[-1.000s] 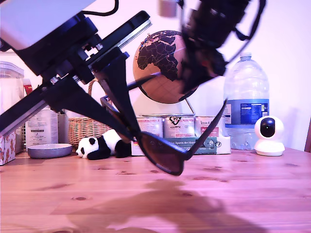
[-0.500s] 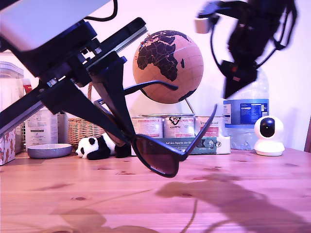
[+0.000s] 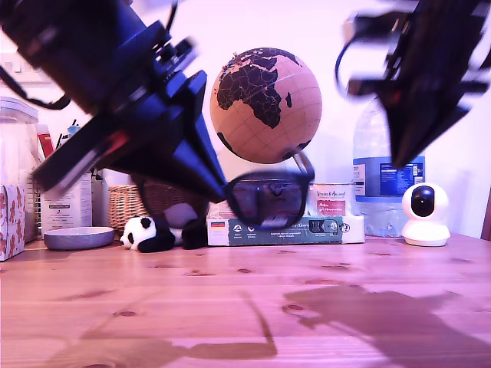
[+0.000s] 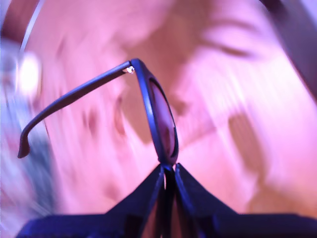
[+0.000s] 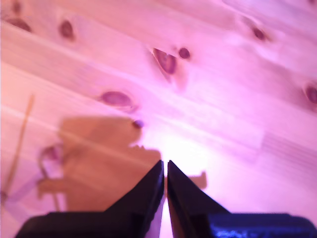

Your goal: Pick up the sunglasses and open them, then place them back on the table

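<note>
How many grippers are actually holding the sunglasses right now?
1. My first gripper is clamped on the sunglasses at the frame, holding them above the table. My second gripper is closed on nothing, over bare wood.

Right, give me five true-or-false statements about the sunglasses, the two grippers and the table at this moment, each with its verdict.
1. My first gripper is shut on the sunglasses. True.
2. The sunglasses are lying on the table. False: they hang in the air above it.
3. My second gripper holds one temple arm. False: its jaws are closed on nothing, with only bare wood below.
4. One temple arm is unfolded from the frame. True.
5. The globe lies on its side on the table. False: it stands upright behind the sunglasses in the exterior view.
</note>
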Motion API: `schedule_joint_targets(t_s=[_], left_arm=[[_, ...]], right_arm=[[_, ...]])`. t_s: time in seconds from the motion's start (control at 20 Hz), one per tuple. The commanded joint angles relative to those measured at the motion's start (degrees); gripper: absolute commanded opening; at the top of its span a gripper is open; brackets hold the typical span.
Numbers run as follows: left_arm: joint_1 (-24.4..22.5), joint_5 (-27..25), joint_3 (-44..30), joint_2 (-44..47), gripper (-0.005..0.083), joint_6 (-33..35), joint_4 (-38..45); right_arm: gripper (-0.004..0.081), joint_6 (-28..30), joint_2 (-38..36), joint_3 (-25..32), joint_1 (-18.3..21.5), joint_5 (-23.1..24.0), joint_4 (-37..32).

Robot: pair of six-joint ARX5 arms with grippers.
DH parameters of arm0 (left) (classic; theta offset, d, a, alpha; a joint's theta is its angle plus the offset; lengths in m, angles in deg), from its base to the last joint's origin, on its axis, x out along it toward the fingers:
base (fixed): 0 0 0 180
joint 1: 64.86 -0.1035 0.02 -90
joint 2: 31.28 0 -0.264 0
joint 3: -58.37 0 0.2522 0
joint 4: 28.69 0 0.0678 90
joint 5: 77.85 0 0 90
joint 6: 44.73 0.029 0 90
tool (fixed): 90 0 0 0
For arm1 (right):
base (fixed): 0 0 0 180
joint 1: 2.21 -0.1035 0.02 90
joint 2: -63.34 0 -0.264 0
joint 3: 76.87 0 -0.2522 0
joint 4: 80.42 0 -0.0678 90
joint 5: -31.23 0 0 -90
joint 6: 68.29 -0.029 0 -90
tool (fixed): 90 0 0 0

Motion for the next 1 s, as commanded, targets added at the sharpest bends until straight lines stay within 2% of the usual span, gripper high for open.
schedule_joint_targets(t_s=[0.0,0.15,0.2,0.25,0.3,0.35,0.45,0.7,0.95], left_arm=[[1.0,-0.2,3.8,-0.2,-0.0022,-4.0,0.0],[1.2,-0.4,9.3,-1.6,-0.0022,-25.7,-4.8],[1.2,-1.1,11.3,-2.7,-0.0022,-31.1,-6.5],[1.2,-1.8,13.5,-4.4,-0.0022,-32.3,-8.6],[1.2,-2.6,15.9,-6.3,-0.0022,-41.0,-10.9],[1.2,-3.1,18.2,-8.3,-0.0022,-41.0,-13.3],[1.2,-5.0,22.7,-12.6,-0.0022,-51.8,-17.7],[1.2,-11.1,29.1,-22.0,-0.0022,-62.9,-24.0],[2.6,-12.9,29.3,-28.0,-0.0022,-65.4,-19.5]], right_arm=[[-0.0011,-2.3,-4.5,0.0,-0.1,-0.2,1.1],[-0.001,-5.6,-10.1,-1.1,-0.1,-0.3,4.5],[-0.0009,-6.3,-11.6,-1.7,-0.1,-0.3,6.2],[-0.0002,-7.8,-13.0,-2.3,-0.1,-0.7,7.8],[0.0007,-9.6,-14.3,-2.9,-0.2,-1.6,9.7],[0.0007,-10.5,-15.8,-3.2,-0.2,-1.9,10.9],[0.0008,-11.6,-19.5,-3.3,-0.2,-1.9,11.4],[0.0007,-11.9,-29.0,-3.3,-0.3,-1.7,12.1],[0.0007,-11.6,-32.7,-3.3,-0.3,-1.2,14.4]])
